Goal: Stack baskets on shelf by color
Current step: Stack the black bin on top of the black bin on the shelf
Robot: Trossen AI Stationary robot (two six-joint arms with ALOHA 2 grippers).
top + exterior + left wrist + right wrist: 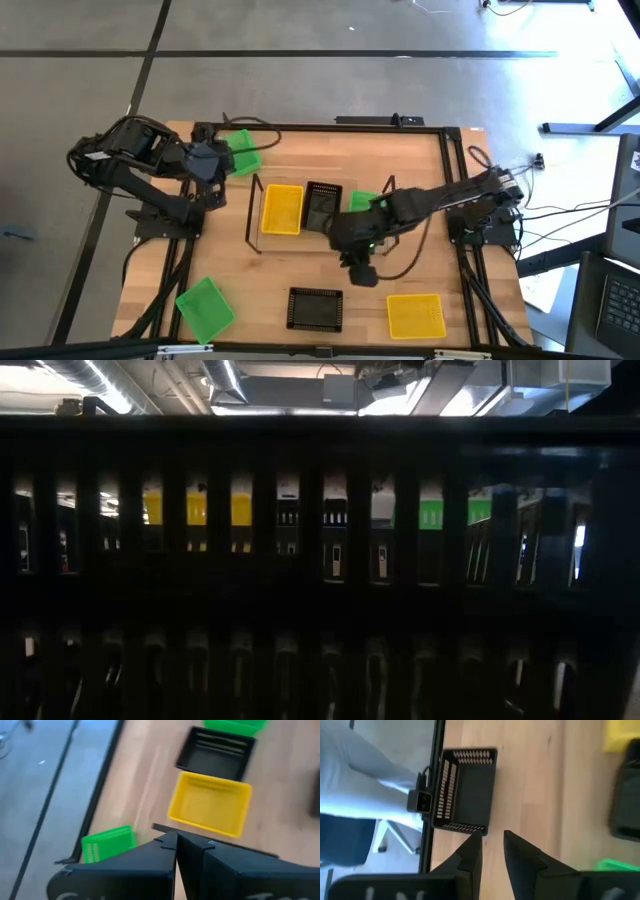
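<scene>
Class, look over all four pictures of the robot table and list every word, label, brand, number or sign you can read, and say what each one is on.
No text can be read in any view.
Left gripper body, near the picture's bottom edge: pale marks, cut off and blurred, unreadable.
Right gripper body: pale marks likewise unreadable.
The yellow basket, black basket and shelf show no lettering.

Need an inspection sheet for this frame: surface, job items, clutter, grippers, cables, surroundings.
Surface: light-wood tabletop, black-framed.
Job's things: low clear shelf holds one yellow perforated plastic basket, one black basket, one green basket. Loose on the table: green, green, black, yellow.
Clutter: nothing seen.
Grippers: left gripper shut, empty; right gripper open, empty, facing the loose black basket.
Cables: black leads at right edge.
Surroundings: grey floor.
</scene>
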